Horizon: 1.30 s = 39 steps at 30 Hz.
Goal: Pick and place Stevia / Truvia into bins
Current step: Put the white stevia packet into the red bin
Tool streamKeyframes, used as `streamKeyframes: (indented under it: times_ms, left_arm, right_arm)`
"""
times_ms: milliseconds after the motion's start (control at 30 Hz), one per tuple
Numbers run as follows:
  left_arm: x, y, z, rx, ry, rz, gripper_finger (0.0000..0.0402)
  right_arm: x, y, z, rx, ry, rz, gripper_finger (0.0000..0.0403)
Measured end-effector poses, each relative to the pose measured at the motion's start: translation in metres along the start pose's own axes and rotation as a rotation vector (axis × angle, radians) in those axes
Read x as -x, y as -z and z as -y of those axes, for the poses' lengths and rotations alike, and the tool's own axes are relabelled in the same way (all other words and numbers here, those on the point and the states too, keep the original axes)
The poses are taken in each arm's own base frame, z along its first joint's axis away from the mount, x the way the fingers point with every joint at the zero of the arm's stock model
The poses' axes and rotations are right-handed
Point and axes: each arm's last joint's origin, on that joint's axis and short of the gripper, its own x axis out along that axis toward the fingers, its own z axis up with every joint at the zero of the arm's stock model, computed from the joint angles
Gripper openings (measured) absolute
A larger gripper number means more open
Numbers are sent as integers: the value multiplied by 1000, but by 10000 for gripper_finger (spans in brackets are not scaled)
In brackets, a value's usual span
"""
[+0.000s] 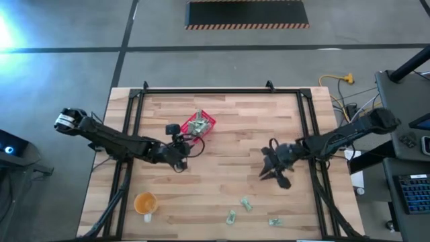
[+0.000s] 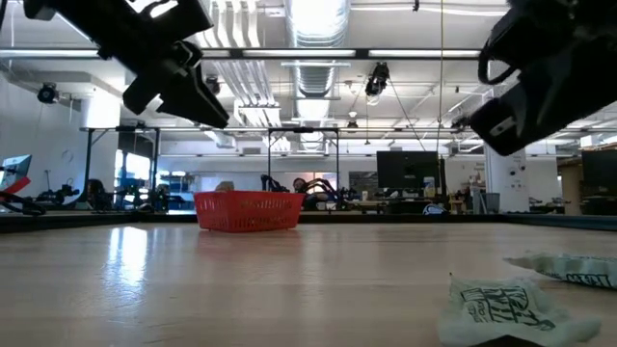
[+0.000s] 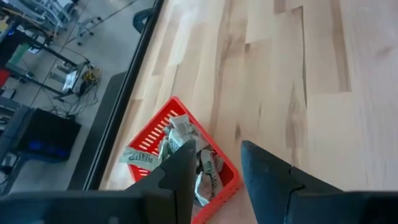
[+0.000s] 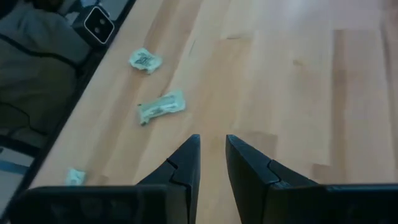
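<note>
The red basket (image 1: 200,124) stands on the table left of centre, toward the far edge, with several pale green and white Stevia packets (image 3: 176,134) piled inside. Three more packets lie flat near the table's front edge (image 1: 246,204) (image 1: 232,216) (image 1: 275,221). My left gripper (image 3: 217,152) hangs open just to the near left of the basket, above the table, with nothing between its fingers. My right gripper (image 4: 212,142) hovers right of centre, pointing toward the loose packets (image 4: 161,106), its fingers a narrow gap apart and holding nothing.
An orange cup (image 1: 145,203) stands at the near left. A black frame (image 1: 222,91) runs round the table's far edge and sides. Bare wood lies between the basket and the loose packets. In the low view the basket (image 2: 249,210) sits far back, with packets (image 2: 501,308) close by.
</note>
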Motion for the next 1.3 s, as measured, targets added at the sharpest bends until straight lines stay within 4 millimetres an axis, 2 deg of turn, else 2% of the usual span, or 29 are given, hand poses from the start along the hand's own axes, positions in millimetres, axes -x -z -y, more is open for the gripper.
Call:
streamKeyframes:
  times_ms: [467,700,967,1100,1300]
  left_arm:
    - [-3,16,7,-21,54,-28,110]
    - [-5,24,10,-38,59,-46,110]
    - [-5,23,10,-36,59,-44,110]
    - [-5,23,10,-36,60,-43,110]
    - [-4,23,12,-9,132,-39,110]
  right_arm:
    - [-32,-6,-88,-88,120,-48,68]
    - [-67,-2,-126,-143,159,-108,68]
    - [-107,2,-157,-288,287,-260,68]
    - [-116,-2,-174,-345,352,-312,68]
    - [-117,-16,-206,-415,392,-337,68]
